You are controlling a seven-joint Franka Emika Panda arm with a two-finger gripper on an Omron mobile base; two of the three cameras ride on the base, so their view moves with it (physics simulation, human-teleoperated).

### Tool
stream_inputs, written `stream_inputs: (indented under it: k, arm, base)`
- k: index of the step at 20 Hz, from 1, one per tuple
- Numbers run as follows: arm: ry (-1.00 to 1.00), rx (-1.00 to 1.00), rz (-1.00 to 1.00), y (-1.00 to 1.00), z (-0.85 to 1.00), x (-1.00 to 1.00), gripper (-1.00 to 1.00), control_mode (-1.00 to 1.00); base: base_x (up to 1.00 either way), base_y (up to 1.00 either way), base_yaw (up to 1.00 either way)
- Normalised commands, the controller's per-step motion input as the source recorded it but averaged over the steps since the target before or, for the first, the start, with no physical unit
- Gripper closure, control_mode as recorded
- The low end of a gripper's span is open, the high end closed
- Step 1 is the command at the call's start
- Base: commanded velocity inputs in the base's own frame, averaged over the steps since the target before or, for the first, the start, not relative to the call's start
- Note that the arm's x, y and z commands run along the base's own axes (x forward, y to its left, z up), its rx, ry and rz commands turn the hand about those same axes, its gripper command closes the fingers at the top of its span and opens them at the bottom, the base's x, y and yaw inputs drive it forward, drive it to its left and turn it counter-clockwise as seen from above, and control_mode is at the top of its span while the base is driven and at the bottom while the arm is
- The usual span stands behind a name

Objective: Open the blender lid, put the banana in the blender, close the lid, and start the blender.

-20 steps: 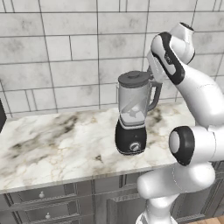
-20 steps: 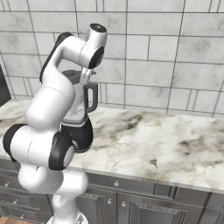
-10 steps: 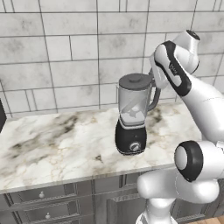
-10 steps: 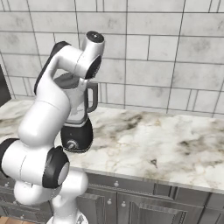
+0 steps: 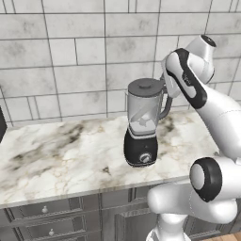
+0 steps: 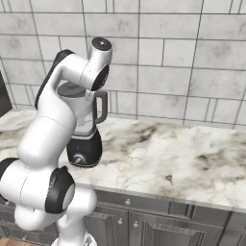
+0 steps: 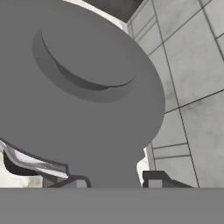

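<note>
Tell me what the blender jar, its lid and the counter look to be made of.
The blender jar: clear grey-tinted glass or plastic, since the wall shows through it. The blender lid: matte dark grey, likely plastic or rubber, with no shine on its flat top. The counter: polished marble-like stone, white with grey-brown veins.

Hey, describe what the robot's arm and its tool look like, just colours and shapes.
The arm is glossy white with rounded links and black bands at the joints, ending in round capped housings. The tool shows two small dark square finger tips. No cables are visible.
</note>
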Motion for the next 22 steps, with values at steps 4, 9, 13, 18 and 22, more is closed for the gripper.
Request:
stream_inputs:
  k: [4, 9, 13, 18, 22]
  arm:
    - [0.02, -0.01, 0.01, 0.06, -0.09, 0.00, -1.00, -1.00]
    - [0.04, 0.00, 0.02, 0.00, 0.03, 0.00, -1.00, -1.00]
    - [0.06, 0.00, 0.00, -0.01, 0.26, -0.15, -1.00, -1.00]
    - [0.07, 0.00, 0.00, 0.00, 0.11, -0.48, -1.00, -1.00]
    - [0.06, 0.00, 0.00, 0.00, 0.04, -0.67, -1.00, -1.00]
  base:
    - [0.00, 0.00, 0.00]
    - [0.00, 0.00, 0.00]
    - [0.00, 0.00, 0.00]
    - [0.00, 0.00, 0.00]
    - [0.00, 0.00, 0.00]
